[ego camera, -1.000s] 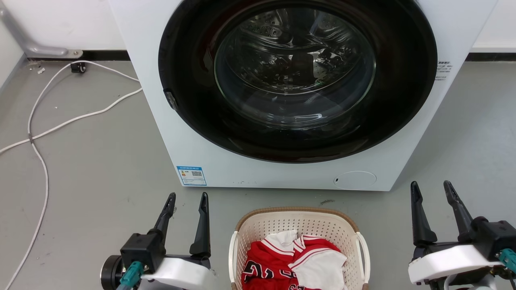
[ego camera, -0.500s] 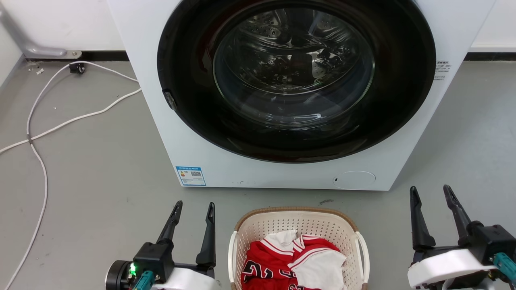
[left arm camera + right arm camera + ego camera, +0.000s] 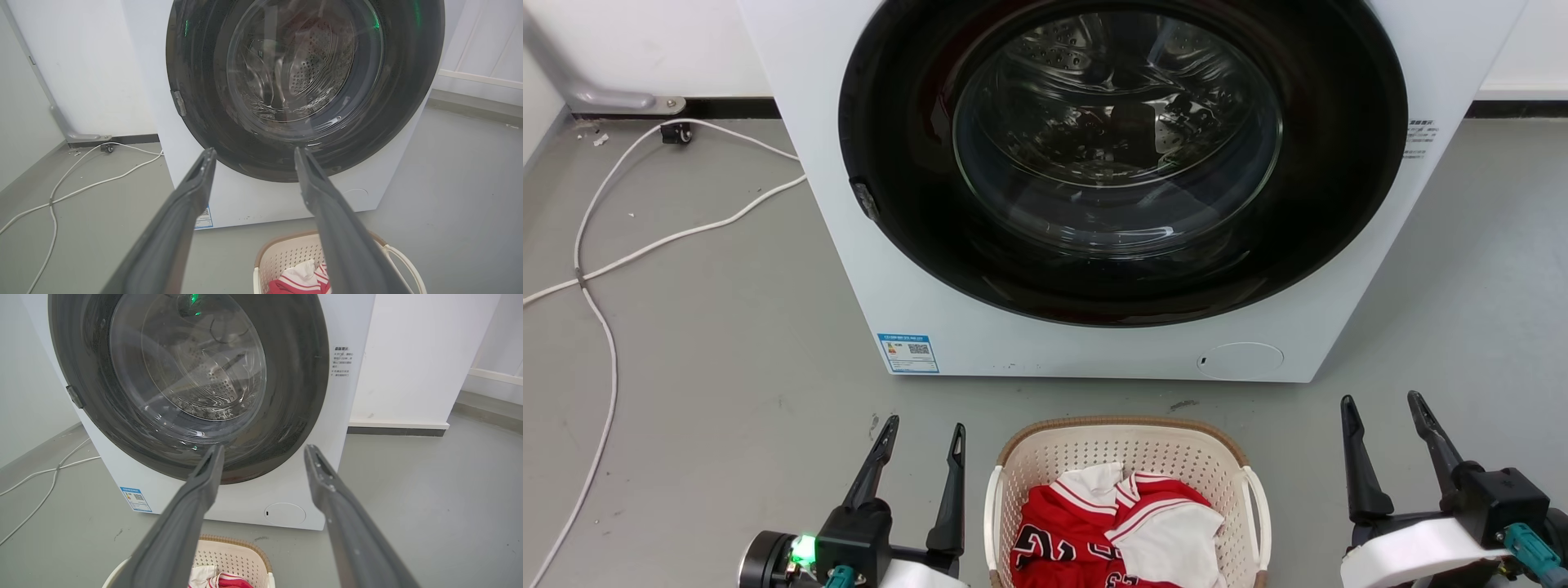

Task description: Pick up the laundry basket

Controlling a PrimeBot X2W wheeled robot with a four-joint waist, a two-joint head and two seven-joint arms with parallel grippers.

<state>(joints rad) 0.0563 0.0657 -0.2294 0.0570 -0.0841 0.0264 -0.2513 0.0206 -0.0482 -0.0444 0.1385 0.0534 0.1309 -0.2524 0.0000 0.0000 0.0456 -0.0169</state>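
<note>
two open grippers, one basket between them

head view: one laundry basket (image 3: 1045, 467) sits on the grey floor (image 3: 727, 367) at the bottom centre, just in front of one washing machine (image 3: 849, 269), with a strip of bare floor between them. it has two white loop handles (image 3: 990, 514), one on each side, and red and white clothes (image 3: 1086, 531) inside. the picture's bottom edge cuts off its near end. the left gripper (image 3: 926, 423) stands just beside the basket's left side. the right gripper (image 3: 1380, 398) stands farther out on the right, with open floor between it and the basket. each has its two fingers spread apart with nothing between them, and neither touches the basket. a white cable (image 3: 605, 335) trails over the floor at far left, well apart from the left gripper.

left wrist view: the left gripper (image 3: 253, 150) gapes wide and empty, pointing at the machine's round door (image 3: 302, 81). the basket (image 3: 282, 253) lies low, partly behind one finger.

right wrist view: the right gripper (image 3: 264, 447) is spread wide, holding nothing. the basket (image 3: 241, 555) lies at the bottom, partly behind one finger. bare floor runs from there to a white wall (image 3: 408, 375).
</note>
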